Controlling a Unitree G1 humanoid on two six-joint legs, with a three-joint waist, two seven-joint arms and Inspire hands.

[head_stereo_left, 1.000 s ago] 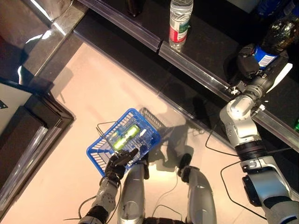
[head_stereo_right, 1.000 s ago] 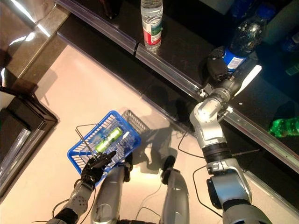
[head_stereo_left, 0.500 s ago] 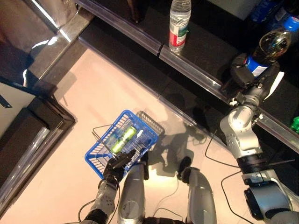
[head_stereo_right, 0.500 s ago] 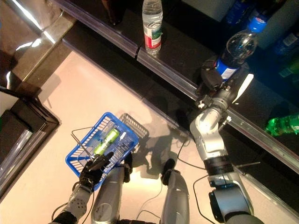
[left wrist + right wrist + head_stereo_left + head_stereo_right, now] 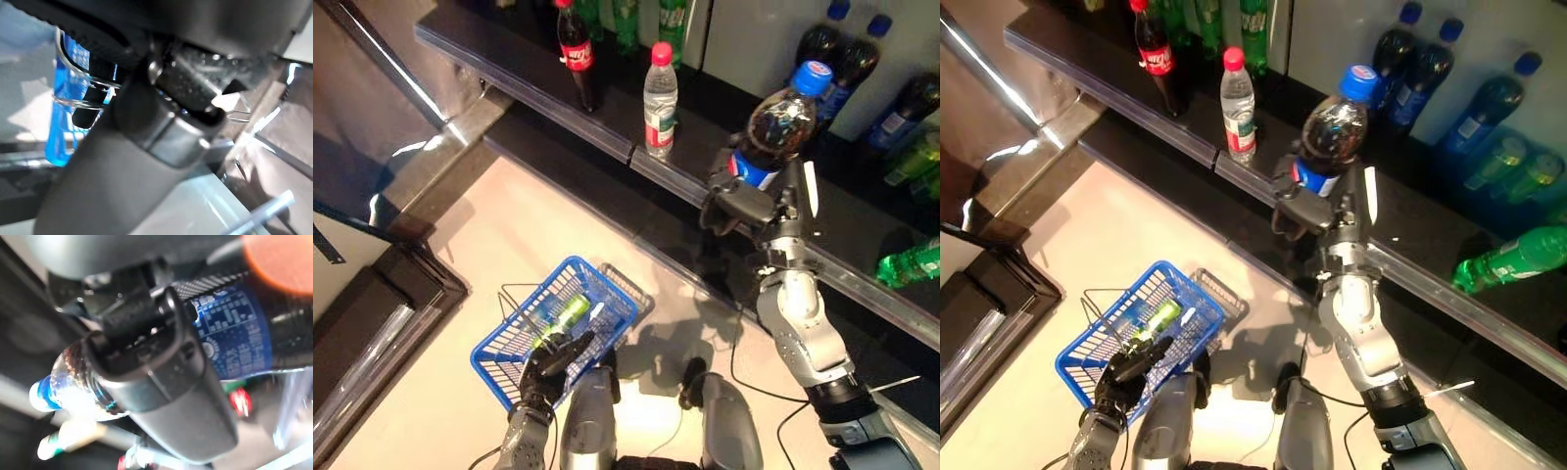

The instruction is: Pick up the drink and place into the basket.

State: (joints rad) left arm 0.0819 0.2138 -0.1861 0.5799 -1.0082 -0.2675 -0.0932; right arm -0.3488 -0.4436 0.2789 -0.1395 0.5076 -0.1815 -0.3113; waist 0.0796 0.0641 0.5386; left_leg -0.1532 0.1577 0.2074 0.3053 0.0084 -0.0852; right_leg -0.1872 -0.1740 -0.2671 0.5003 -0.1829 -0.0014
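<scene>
My right hand is shut on a large dark cola bottle with a blue cap and blue label. It holds the bottle upright, above the front rail of the shelf. The right wrist view shows the fingers curled round the blue label. A blue wire basket hangs low at the left by the floor, with a green bottle lying in it. My left hand is at the basket's near rim, fingers fairly straight, and the thin wire handle crosses them.
On the dark shelf stand a red-labelled cola bottle, a water bottle, green bottles at the back and dark blue-capped bottles at the right. A green bottle lies on its side at the far right. A dark cabinet borders the left.
My right hand has lifted the cola bottle off the shelf and carried it left and towards me. The camera has tilted up, showing more shelf. The basket and my left hand stay together.
</scene>
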